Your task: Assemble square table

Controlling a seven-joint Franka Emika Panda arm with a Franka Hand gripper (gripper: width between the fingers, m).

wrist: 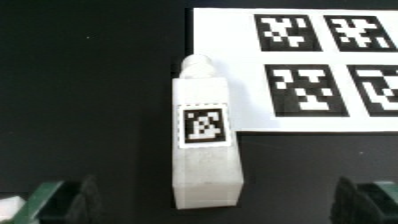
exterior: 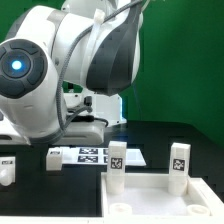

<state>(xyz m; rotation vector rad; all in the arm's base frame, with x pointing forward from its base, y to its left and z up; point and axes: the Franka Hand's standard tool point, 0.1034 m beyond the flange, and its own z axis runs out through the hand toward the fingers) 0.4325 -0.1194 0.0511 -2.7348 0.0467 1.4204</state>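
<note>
A white leg (wrist: 205, 135) lies flat on the black table, a marker tag facing up, with its pointed end beside the marker board (wrist: 311, 60). My gripper (wrist: 214, 205) hangs above the leg's blunt end. It is open, one dark finger on each side of the leg, well clear of it and holding nothing. The exterior view shows the white square tabletop (exterior: 150, 193) at the front right. Two legs (exterior: 116, 160) (exterior: 178, 160) stand upright at its far corners. The arm's body hides the gripper there.
Another white leg (exterior: 8, 170) sits at the exterior view's left edge. The marker board (exterior: 88, 155) lies flat between it and the tabletop. The leg under my gripper, seen end-on, lies against the board's left end. A green wall stands behind the table.
</note>
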